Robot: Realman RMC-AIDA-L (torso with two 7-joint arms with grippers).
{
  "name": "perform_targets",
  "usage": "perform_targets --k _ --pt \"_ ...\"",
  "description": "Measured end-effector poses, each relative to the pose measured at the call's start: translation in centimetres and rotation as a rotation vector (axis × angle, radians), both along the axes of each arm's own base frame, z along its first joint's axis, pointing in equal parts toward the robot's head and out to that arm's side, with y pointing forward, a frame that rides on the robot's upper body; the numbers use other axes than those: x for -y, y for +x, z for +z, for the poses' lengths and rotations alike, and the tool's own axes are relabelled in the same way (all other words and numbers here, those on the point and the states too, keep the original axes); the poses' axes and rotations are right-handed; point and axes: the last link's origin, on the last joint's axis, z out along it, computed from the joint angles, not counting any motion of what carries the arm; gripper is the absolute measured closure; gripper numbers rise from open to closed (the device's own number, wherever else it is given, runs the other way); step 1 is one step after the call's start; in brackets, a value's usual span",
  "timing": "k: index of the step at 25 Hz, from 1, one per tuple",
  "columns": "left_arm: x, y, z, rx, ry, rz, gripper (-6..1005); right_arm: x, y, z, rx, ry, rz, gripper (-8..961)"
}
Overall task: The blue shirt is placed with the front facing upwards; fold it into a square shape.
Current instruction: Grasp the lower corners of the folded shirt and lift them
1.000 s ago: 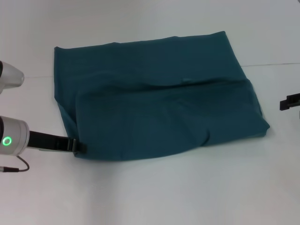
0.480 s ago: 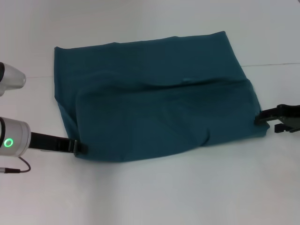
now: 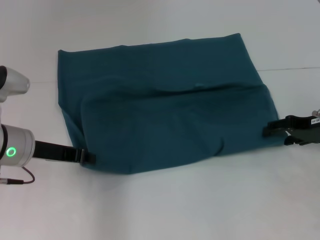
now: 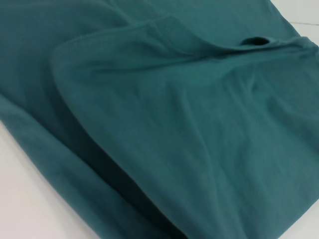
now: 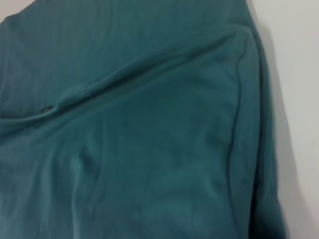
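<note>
Looking down from the head view, the blue shirt lies partly folded in the middle of the white worktop, plain side up, its long axis running across the worktop from the robot's left to its right, with the near layer doubled over toward the back edge. The left claw sits at the shirt's near-left corner, touching the cloth; whether it is clamped on fabric cannot be told. The right claw meets the near-right corner, its fingers apart at the folded edge. So each claw has the shirt lying inward from it, one corner apiece, which suits a joint lift of the near edge, I judge. Against the earlier frames, the right claw has come in from the worktop's right edge to the cloth, while the left has barely shifted. The left wrist view shows only the stitched hem and curved fold of the shirt, no fingers. The right wrist view shows the shirt's seamed edge beside bare worktop.
</note>
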Motion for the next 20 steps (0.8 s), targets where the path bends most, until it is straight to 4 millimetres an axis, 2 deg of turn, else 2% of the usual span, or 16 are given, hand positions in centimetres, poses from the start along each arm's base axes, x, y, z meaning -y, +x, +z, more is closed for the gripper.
perform_targets --k 6,14,20 --pt "0.0 -0.1 0.0 0.001 -0.001 0.003 969 0.0 0.1 -0.3 0.001 0.002 0.006 207" --pt "-0.1 -0.1 0.1 0.0 0.003 0.004 966 0.2 -0.1 -1.1 0.022 -0.014 0.06 427" --pt "0.0 -0.1 0.2 0.0 -0.002 0.003 963 0.4 -0.3 -0.7 0.011 -0.007 0.079 707"
